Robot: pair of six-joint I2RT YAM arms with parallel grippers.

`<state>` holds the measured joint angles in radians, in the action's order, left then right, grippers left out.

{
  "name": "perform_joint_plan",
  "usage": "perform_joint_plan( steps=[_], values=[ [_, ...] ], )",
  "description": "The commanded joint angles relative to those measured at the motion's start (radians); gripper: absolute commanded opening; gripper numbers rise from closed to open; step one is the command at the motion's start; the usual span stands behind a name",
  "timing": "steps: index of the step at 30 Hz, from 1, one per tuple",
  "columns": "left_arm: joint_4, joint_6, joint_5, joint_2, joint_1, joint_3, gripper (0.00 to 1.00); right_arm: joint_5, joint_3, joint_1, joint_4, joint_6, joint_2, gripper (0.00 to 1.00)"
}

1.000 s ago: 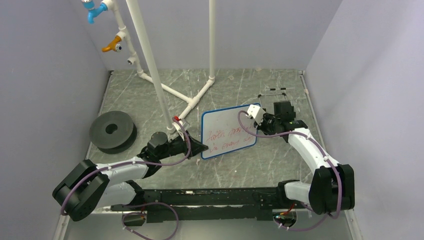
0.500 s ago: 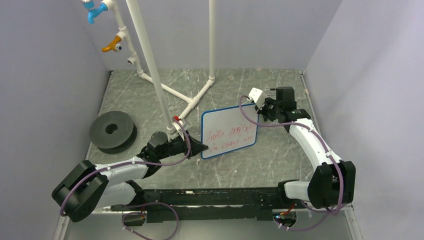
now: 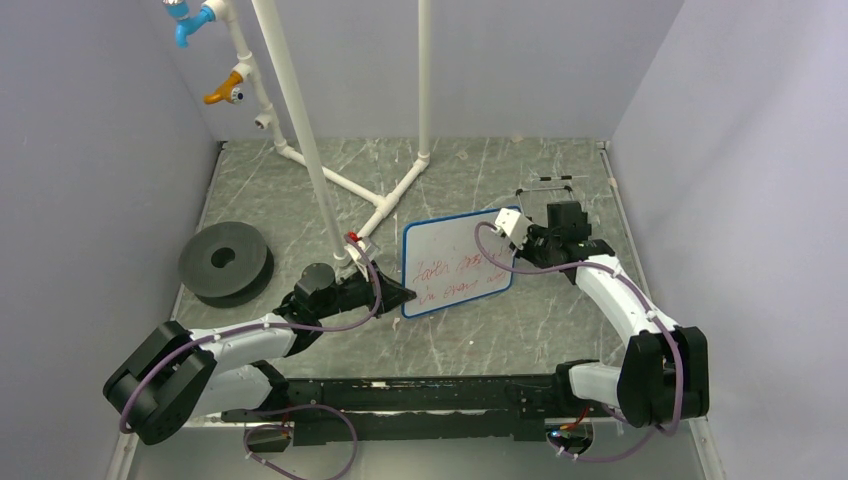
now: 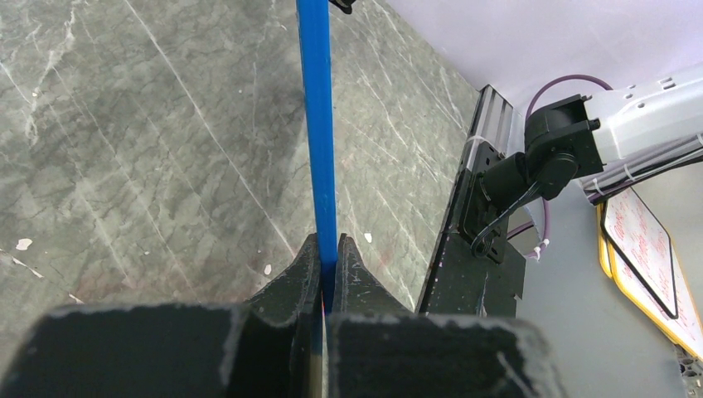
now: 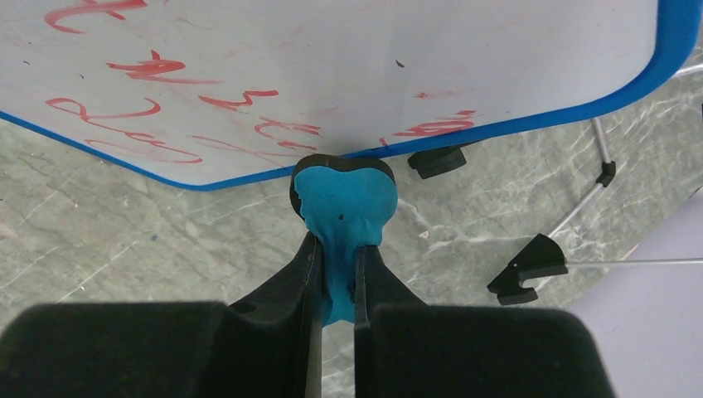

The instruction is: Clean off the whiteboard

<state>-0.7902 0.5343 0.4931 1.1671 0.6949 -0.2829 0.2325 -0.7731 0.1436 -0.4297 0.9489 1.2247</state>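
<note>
A small rectangular whiteboard with a thin blue rim sits near the middle of the grey marbled table, with 2 rows of red handwriting across its lower half. The left gripper is clamped on the board's left rim, its jaws pinching the blue edge. At the board's right end, the right gripper is closed on a blue eraser with a black pad, and the pad touches the board beside its rim. A thin silver metal easel stand lies just beyond that end. A black round disc sits well to the board's left.
</note>
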Motion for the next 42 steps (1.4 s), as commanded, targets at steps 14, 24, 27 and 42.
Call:
perform_joint_plan(
  steps=[14,24,27,42],
  values=[
    [-0.129,-0.010,0.082,-0.006,0.009,-0.051,0.00,-0.033,-0.149,0.006,0.081,-0.145,0.039,0.00],
    [-0.141,-0.004,0.090,0.003,0.009,-0.053,0.00,0.034,-0.001,0.062,0.004,-0.067,0.016,0.00],
    [-0.140,-0.003,0.089,-0.001,0.010,-0.049,0.00,0.030,-0.039,0.057,0.044,-0.125,0.017,0.00],
    [-0.164,0.009,0.090,0.000,0.009,-0.032,0.00,0.050,-0.135,0.024,0.131,-0.228,0.027,0.00]
  ],
)
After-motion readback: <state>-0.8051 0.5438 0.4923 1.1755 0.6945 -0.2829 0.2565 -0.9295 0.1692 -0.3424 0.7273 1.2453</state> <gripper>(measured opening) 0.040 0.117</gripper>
